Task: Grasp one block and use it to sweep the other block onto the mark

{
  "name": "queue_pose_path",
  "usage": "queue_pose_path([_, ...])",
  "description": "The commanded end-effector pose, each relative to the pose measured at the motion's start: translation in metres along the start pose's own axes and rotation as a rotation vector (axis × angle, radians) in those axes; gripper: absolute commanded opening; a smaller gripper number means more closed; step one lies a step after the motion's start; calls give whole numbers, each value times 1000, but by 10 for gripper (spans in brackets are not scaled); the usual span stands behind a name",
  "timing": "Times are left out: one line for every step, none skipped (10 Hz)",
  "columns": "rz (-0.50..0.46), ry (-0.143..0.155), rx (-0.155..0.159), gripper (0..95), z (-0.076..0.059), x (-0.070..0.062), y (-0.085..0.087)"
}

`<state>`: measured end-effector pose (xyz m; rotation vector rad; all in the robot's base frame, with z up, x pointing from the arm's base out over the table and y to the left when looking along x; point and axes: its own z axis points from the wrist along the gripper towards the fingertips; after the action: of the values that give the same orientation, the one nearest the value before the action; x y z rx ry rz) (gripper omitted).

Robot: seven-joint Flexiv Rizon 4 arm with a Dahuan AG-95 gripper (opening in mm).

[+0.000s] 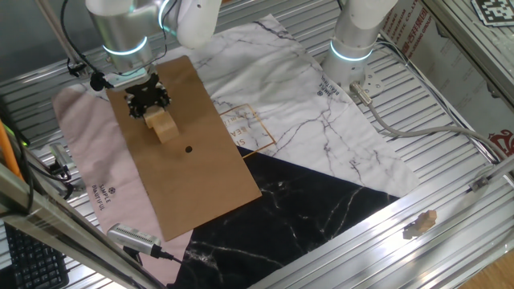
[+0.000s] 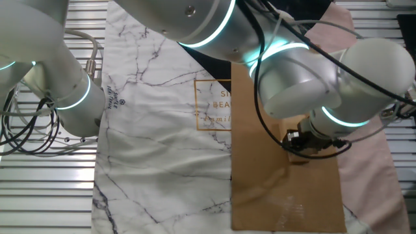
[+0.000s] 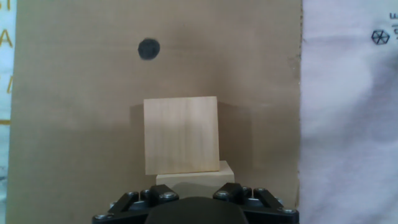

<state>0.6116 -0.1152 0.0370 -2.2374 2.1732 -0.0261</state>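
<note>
Two pale wooden blocks lie on a brown cardboard sheet [image 1: 201,185]. In the hand view the near block [image 3: 195,173] sits between my gripper's [image 3: 195,186] jaws, which are shut on it. The other block [image 3: 181,134] stands just ahead of it, touching it. The mark [image 3: 148,48] is a small black dot farther ahead and a little to the left. From one fixed view my gripper [image 1: 148,99] stands over the held block [image 1: 155,117], with the other block [image 1: 167,132] between it and the mark [image 1: 189,148]. In the other fixed view the arm partly hides both blocks.
A pink cloth [image 1: 88,152] lies left of the cardboard, and a white marble cloth [image 1: 305,104] with an orange lettered square [image 1: 245,128] lies right of it. A black marble sheet [image 1: 297,217] is at the front. A second robot base [image 1: 353,48] stands behind, and a grey tool [image 1: 132,236] lies front left.
</note>
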Motion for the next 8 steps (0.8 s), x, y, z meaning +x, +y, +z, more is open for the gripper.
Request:
queue_pose_path([1, -3, 0, 0, -1, -2, 0])
queue_pose_path([1, 0, -1, 0, -1, -4, 0])
queue_pose_path([1, -2, 0, 0, 0, -6, -1])
queue_pose_path([1, 0, 0, 0, 0, -6, -1])
queue_pose_path([1, -2, 0, 0, 0, -7, -1])
queue_pose_path([1, -2, 0, 0, 0, -7, -1])
queue_pose_path([-8, -5, 3, 0, 1, -10, -2])
queue_pose_path([-24, -4, 6, 0, 2, -12, -4])
